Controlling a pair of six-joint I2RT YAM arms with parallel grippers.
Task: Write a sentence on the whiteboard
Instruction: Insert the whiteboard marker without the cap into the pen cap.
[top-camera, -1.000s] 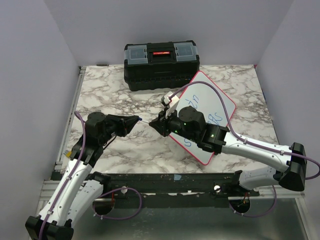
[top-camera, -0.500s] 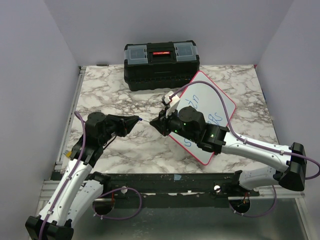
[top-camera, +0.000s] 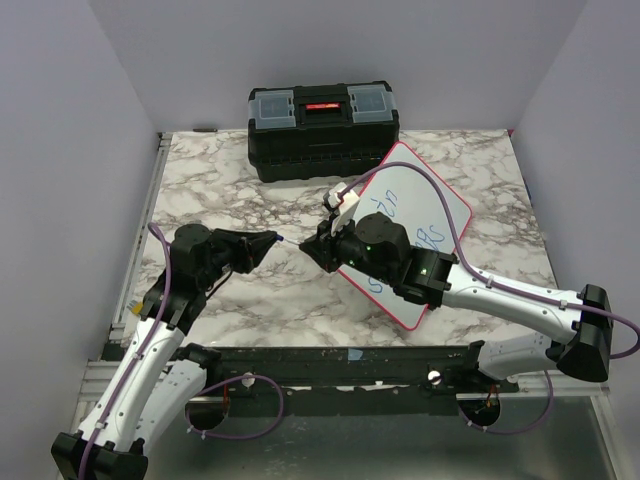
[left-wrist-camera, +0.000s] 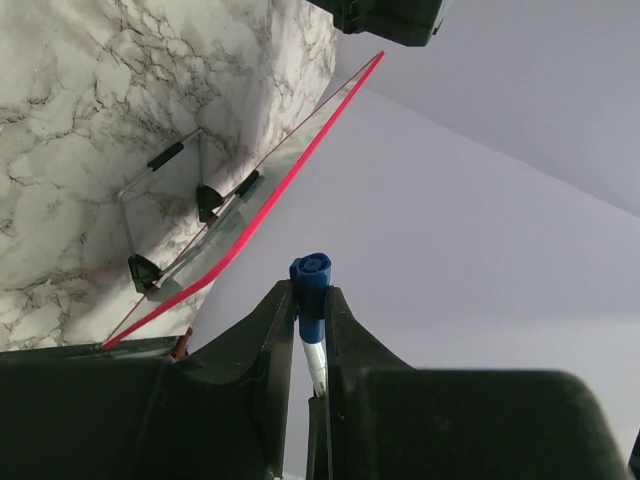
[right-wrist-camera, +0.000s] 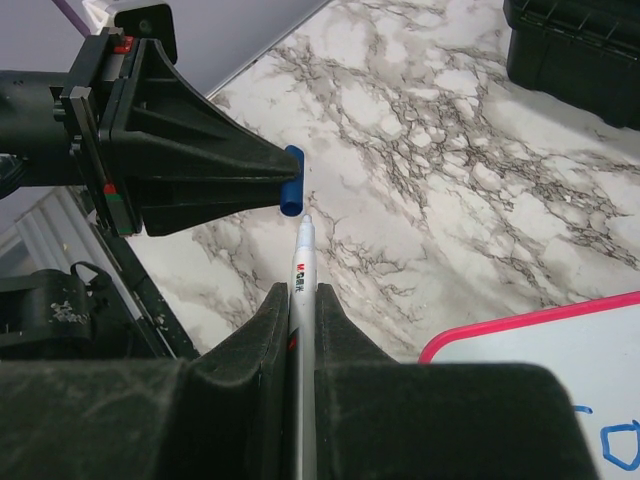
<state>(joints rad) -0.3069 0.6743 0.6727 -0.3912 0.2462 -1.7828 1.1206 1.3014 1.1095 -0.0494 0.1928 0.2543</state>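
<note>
The whiteboard, white with a red-pink rim and blue writing, lies at an angle on the marble table, right of centre. Its rim shows in the left wrist view and a corner in the right wrist view. My right gripper is shut on a silver marker, tip bare and pointing left. My left gripper is shut on the blue marker cap. The marker tip sits just short of the cap, left of the board.
A black toolbox with a red latch stands at the back of the marble table, behind the board; its corner shows in the right wrist view. Purple-grey walls close in both sides and the back.
The right gripper with the marker has stayed still, close to the cap. The left arm and the whiteboard have not moved.
</note>
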